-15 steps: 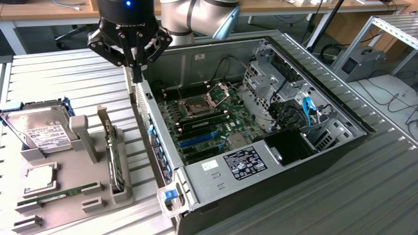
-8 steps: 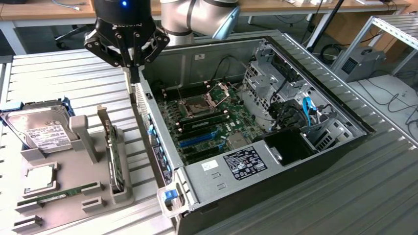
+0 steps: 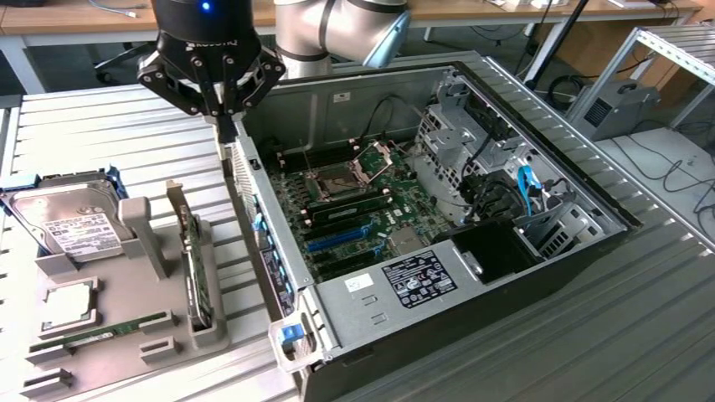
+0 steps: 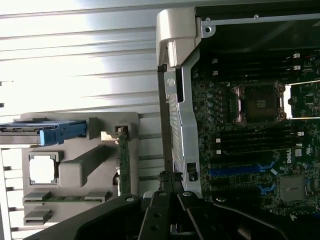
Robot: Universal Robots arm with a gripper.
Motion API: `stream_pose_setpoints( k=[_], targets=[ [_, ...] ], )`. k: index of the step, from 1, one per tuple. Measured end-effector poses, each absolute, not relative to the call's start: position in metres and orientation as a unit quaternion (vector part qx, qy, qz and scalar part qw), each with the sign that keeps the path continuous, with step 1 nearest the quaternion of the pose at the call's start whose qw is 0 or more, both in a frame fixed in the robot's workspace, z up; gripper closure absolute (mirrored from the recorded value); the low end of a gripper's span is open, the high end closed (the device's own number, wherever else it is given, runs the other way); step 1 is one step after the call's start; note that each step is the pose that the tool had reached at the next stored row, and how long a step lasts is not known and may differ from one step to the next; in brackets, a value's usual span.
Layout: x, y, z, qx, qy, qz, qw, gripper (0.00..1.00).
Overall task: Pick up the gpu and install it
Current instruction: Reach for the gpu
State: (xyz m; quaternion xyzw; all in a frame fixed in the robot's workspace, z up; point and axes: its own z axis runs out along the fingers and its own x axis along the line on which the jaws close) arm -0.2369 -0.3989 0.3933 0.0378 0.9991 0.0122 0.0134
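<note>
Gripper (image 3: 229, 126) is hanging over the bench (image 3: 134, 142), right above the top edge of the computer case's (image 3: 335, 100) rear wall, fingers pinched together and holding nothing.

The gpu (image 3: 198, 276) is not picked up: it is standing on edge in a slot of the grey holder (image 3: 140, 234) near the bench edge on the exterior view's left, its metal bracket end pointing toward the gripper. It is sitting just beside the case, not touching it, well apart from the gripper.

Also sitting in the holder:
- hard drive (image 3: 67, 222) with a white label, print not readable
- processor chip (image 3: 67, 306)
- green RAM stick (image 3: 106, 332)

The case is lying open on the bench, showing the motherboard (image 3: 380, 205) with its blue slots (image 3: 335, 240) bare. Dell lettering (image 4: 298, 154) is showing on the board in the wrist view. A black-and-white sticker (image 3: 419, 280) is sitting on the metal cover at the case's near end; its text is too small to read. White lettering on the gripper body is not readable either.
</note>
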Motion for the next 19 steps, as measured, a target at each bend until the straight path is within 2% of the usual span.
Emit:
stream_pose_setpoints(
  k=[19],
  targets=[
    [-0.2479, -0.3989, 0.3933, 0.038, 0.999, 0.012, 0.013, 0.89]
  ],
)
